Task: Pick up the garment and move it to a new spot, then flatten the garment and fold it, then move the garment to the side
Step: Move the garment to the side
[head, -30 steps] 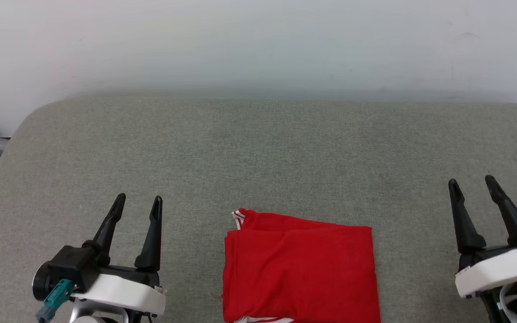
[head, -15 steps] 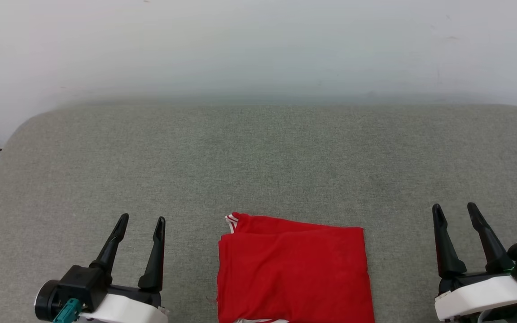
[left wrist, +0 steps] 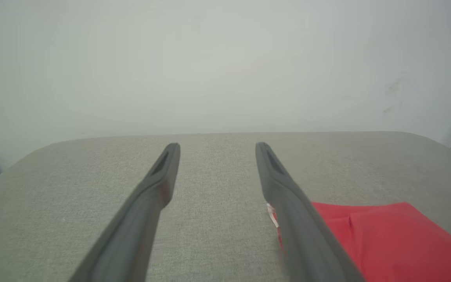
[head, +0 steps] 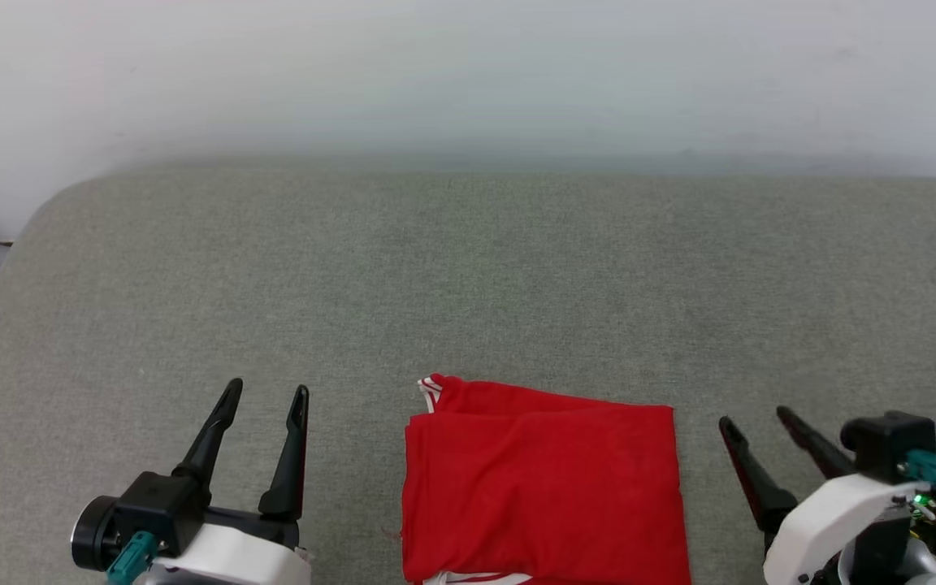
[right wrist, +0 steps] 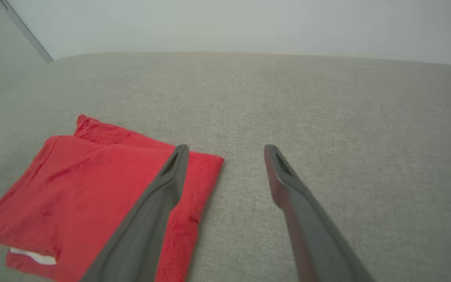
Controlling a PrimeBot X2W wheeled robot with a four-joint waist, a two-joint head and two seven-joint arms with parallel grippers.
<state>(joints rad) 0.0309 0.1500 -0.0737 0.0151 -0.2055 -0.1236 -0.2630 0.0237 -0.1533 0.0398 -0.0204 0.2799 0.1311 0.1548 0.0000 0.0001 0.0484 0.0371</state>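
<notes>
Both hands gape released and empty, left hand (head: 267, 387) at lower left, right hand (head: 752, 416) at lower right, flanking the folded garment (head: 541, 496) at bottom centre of the grey worktop (head: 468, 268). Pinching only its top layer while shifting it sideways would likely unfold it.

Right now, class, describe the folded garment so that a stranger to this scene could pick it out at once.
Start at the wide grey fabric surface below the pale wall. On its near part, between the left claw and the right claw, lies the red garment, folded into a rectangle. It alone is bright red, and striped red-white trim peeps from its corner.
</notes>
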